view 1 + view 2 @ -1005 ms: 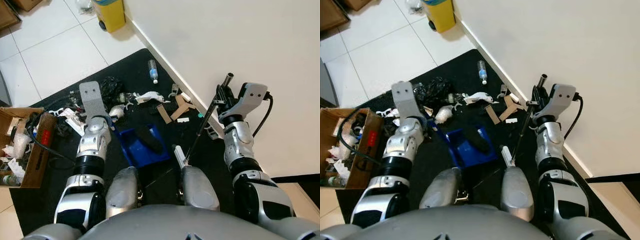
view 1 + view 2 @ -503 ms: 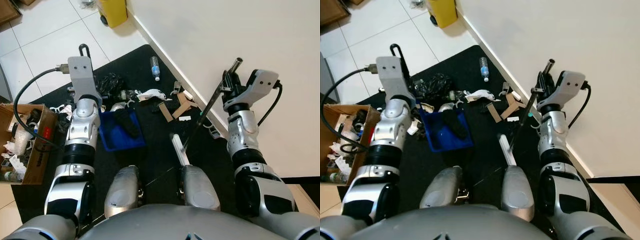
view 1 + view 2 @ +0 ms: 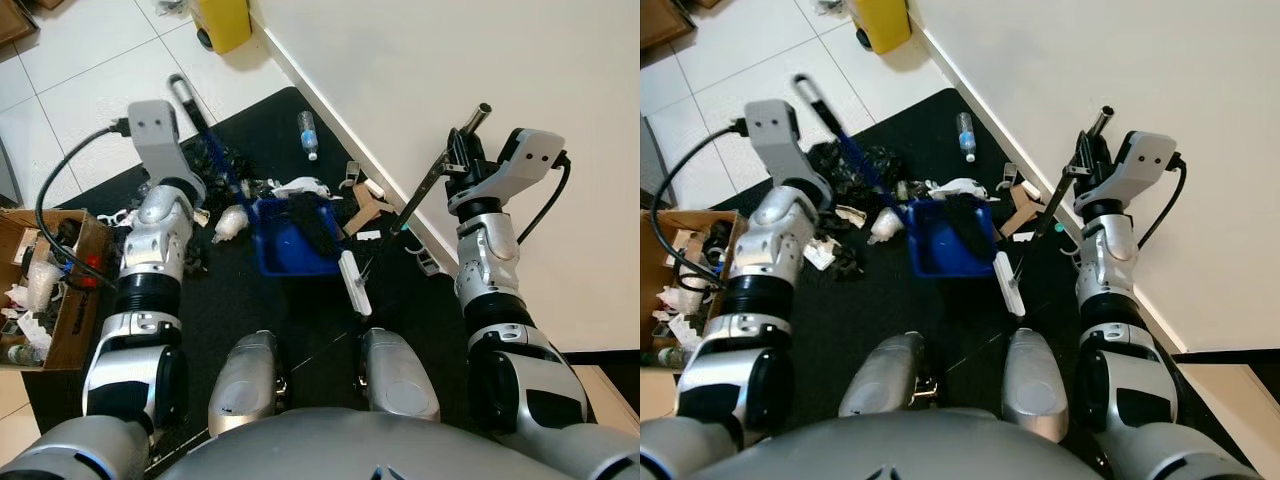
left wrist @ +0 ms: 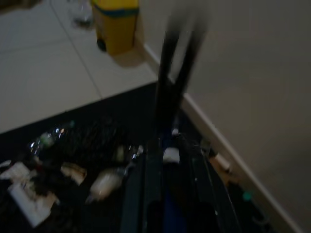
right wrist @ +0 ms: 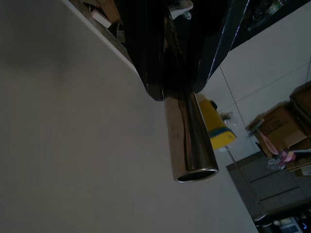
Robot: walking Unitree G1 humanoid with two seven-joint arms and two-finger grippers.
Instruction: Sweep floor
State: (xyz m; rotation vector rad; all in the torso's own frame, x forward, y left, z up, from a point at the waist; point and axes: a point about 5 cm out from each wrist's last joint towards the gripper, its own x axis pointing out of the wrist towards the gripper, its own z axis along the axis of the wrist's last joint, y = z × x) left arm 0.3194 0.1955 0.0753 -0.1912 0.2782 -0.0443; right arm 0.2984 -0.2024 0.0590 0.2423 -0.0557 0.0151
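Right gripper [image 3: 458, 160] clamped on the broom [image 3: 405, 222] pole, white broom head on the black mat [image 3: 265, 305], left gripper [image 3: 815, 118] closed on the blue dustpan [image 3: 945, 240] handle, pan beside scattered litter [image 3: 300, 190], left wrist view blurred, fingers indistinct

A black mat [image 3: 250, 300] covers the white tiled floor [image 3: 90, 90], bearing scattered litter [image 3: 300, 190], a plastic bottle [image 3: 306, 137] and a blue dustpan [image 3: 290, 235].
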